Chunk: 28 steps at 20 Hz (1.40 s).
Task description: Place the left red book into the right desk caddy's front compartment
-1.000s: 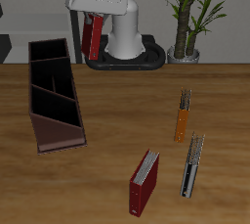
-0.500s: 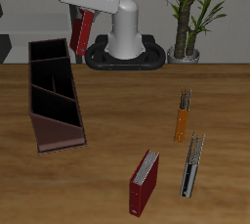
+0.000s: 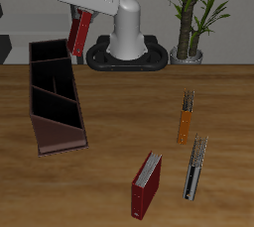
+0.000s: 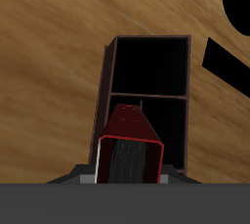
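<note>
The left red book (image 3: 79,33) hangs in the air, tilted, with my gripper (image 3: 86,11) shut on its upper end. It is high above the table, over the back end of the right desk caddy (image 3: 75,92). This caddy is a long dark maroon box with inner dividers and a sloped low end toward the table's front edge. In the wrist view the red book (image 4: 127,135) sticks out below me, and the caddy's open sections (image 4: 110,71) lie beneath it. My fingertips show on both sides of the book there.
A thicker dark-red book (image 3: 145,186) stands near the table's front edge. A slim orange book (image 3: 185,118) and a dark book (image 3: 194,168) lie beside it. The robot's base (image 3: 127,53) and a potted plant (image 3: 189,18) stand at the back.
My gripper has carried the red book sideways toward the caddy's back end and slightly upward. The book now tilts more. Nothing on the table has moved.
</note>
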Available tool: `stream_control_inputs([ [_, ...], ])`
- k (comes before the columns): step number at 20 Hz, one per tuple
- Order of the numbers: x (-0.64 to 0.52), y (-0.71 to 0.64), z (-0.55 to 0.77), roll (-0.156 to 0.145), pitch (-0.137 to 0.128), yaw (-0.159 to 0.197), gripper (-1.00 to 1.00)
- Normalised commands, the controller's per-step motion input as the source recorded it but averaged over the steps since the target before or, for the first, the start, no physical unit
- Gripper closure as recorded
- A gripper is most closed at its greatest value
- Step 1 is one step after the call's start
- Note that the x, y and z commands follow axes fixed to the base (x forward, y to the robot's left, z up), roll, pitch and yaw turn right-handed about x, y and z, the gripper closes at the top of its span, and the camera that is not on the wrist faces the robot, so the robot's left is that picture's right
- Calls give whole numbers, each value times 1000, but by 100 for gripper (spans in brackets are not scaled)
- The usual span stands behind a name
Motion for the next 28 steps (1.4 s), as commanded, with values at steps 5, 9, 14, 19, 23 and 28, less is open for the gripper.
stream_control_inputs([
  [5, 59, -74, -104, -8, 19, -12, 100],
  [9, 79, -14, -120, 0, 15, 1, 100],
  [14, 9, -19, -76, -8, 1, -5, 100],
  [19, 28, -60, -17, -10, 2, -13, 100],
  [23, 39, -25, -56, -4, 4, -13, 100],
  [28, 58, -50, -36, -10, 2, -7, 100],
])
